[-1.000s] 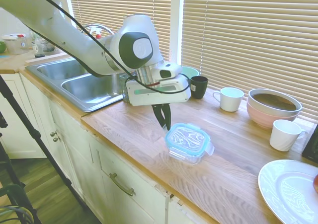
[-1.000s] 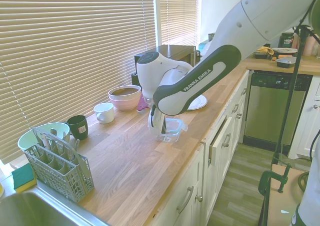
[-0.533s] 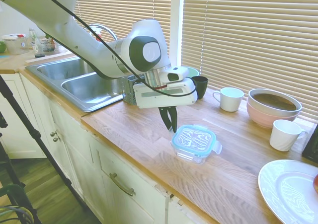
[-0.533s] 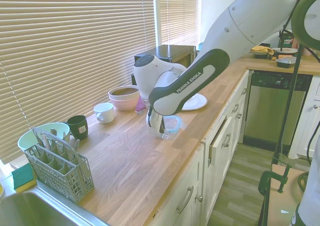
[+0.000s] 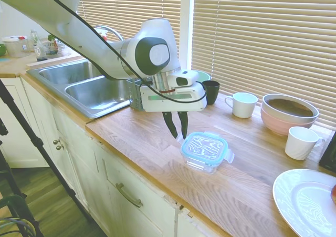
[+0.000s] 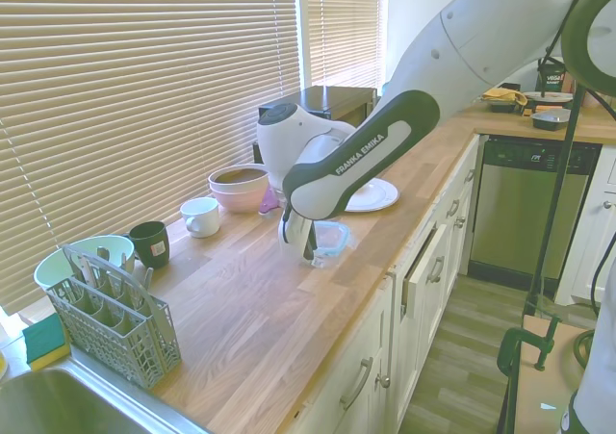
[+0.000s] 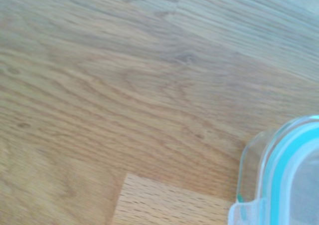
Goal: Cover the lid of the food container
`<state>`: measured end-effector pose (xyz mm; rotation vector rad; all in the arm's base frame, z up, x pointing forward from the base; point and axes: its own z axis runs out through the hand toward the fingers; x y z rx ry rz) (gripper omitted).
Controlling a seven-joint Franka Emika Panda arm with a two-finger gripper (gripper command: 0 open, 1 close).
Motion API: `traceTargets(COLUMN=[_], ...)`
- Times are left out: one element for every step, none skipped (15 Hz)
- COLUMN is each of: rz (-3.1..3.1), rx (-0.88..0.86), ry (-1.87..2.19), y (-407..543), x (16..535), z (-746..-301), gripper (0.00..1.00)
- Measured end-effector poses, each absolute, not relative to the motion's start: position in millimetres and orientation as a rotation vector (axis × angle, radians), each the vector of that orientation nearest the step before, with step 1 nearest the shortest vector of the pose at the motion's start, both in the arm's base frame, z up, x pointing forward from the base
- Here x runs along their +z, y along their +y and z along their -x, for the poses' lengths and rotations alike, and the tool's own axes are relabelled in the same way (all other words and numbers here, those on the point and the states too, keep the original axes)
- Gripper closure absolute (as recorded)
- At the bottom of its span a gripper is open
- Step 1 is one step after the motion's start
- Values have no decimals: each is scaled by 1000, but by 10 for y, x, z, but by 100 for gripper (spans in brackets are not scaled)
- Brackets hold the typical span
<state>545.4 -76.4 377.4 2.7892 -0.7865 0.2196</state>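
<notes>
The gripper (image 5: 177,133) is hanging point-down over the wooden countertop (image 5: 247,179), its two dark fingers (image 5: 170,125) parted by a narrow gap and holding nothing. Just beside its tips, on the side away from the sink (image 5: 89,87), the food container (image 5: 203,160) is sitting on the counter with the lid (image 5: 205,146) lying flat on top of it, the light blue rim lining up with the tub's edges and one snap tab sticking outward at the far corner. The fingertips are hovering close to the lid's near edge; whether they are touching it is not clear. In the second exterior view the gripper (image 6: 296,242) is partly hiding the food container (image 6: 330,242), which is showing just past it. The wrist view is taking in bare wood grain with one corner of the lid (image 7: 281,180) at the frame's edge, slightly blurred. Beyond the gripper, toward the window blinds, a dark mug (image 5: 210,91) and a white cup (image 5: 242,104) are standing, and further along from the container a pink bowl (image 5: 287,117) is resting.
</notes>
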Motion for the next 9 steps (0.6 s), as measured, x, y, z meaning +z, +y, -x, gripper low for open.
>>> traceTargets(rz=[-2804,-2820,-2837,-2857,-2876,-2893,-2914,-2931,-2947], rx=[249,280,309,331,338,323,299,270,254], ry=[-808,-827,-862,-902,-936,-968,-1008,-1047,-1081], y=[-757,-745,-725,-695,-662,-628,-594,-564,-534], x=[3920,4094,4275,4432,4523,4557,4556,4529,4505], z=[-5430,-5363,-5249,-5092,-4913,-4718,-4510,-4302,-4115], gripper=[0,0,0,0,0,0,0,0,0])
